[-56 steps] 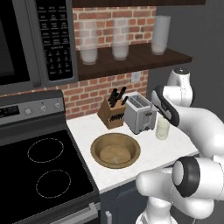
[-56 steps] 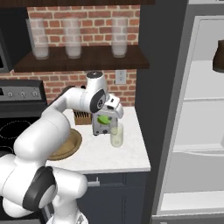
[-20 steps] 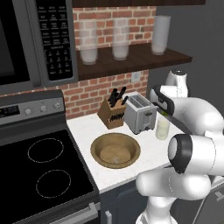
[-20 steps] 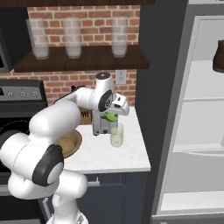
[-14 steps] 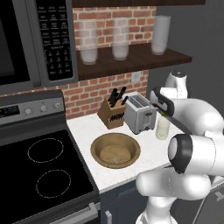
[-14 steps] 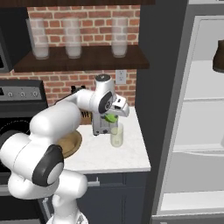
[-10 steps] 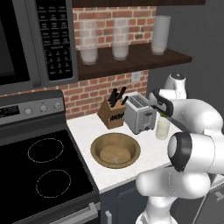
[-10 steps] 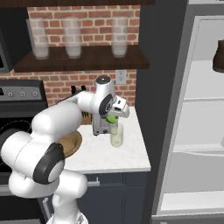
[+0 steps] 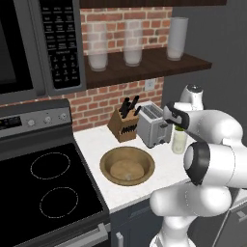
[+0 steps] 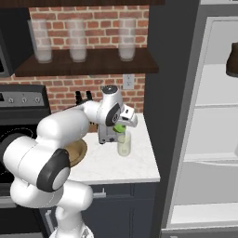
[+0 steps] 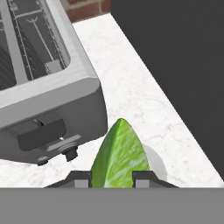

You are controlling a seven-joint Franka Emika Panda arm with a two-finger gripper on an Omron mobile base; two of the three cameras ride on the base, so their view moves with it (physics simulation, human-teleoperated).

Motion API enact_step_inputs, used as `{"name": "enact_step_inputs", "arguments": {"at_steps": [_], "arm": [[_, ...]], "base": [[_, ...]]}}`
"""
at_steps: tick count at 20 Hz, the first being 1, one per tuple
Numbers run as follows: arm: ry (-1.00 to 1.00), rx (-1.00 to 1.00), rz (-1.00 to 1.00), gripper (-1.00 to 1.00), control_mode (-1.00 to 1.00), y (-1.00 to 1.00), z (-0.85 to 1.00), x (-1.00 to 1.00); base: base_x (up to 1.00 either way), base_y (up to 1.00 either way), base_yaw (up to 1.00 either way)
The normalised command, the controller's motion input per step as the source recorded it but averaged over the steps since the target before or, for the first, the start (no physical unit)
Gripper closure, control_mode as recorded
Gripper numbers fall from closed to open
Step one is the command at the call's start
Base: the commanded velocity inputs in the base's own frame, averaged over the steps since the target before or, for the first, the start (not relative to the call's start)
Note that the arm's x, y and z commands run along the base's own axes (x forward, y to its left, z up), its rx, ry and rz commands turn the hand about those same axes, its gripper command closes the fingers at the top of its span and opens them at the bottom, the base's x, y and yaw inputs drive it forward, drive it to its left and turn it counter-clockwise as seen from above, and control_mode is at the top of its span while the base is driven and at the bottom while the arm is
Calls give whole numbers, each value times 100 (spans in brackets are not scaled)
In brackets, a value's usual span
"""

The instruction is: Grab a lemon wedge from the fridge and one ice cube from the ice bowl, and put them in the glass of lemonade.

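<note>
The end effector (image 11: 112, 177) is closed narrowly on the lemon wedge (image 11: 119, 155), a glossy yellow-green sliver with a pointed tip that rises between the two small dark fingertips. It hangs just above the glass of lemonade (image 10: 123, 143), a short clear tumbler of pale creamy liquid standing on the white marbled worktop (image 10: 132, 162), just beside the toaster (image 9: 154, 125). In the hand view the glass's round pale rim (image 11: 156, 162) peeks out from behind the wedge. The toaster is a boxy brushed-metal block with rounded corners, two top slots and a dark lever on its end face. Left of it sits an angled wooden knife block (image 9: 123, 125) with black handles. Nearer the front edge rests the ice bowl (image 9: 127, 165), wide, shallow and round, of tan wood with a smooth rim. The brick wall behind carries a dark wooden shelf (image 9: 149, 65) with three tall frosted glasses. The fridge (image 10: 209, 121) stands open at the right, its white interior showing clear shelves
</note>
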Motion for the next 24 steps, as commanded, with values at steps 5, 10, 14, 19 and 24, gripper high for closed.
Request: {"name": "enact_step_inputs", "arguments": {"at_steps": [5, 10, 14, 19, 24], "arm": [[-2, 0, 0, 100, -100, -9, -1, 0], [0, 0, 0, 100, -100, -12, 0, 0], [0, 0, 0, 100, -100, -8, 0, 0], [0, 0, 0, 100, -100, 0, 0, 0], [0, 0, 0, 100, -100, 0, 0, 0]], "base": [[0, 0, 0], [0, 0, 0], [0, 0, 0], [0, 0, 0], [0, 0, 0]]}}
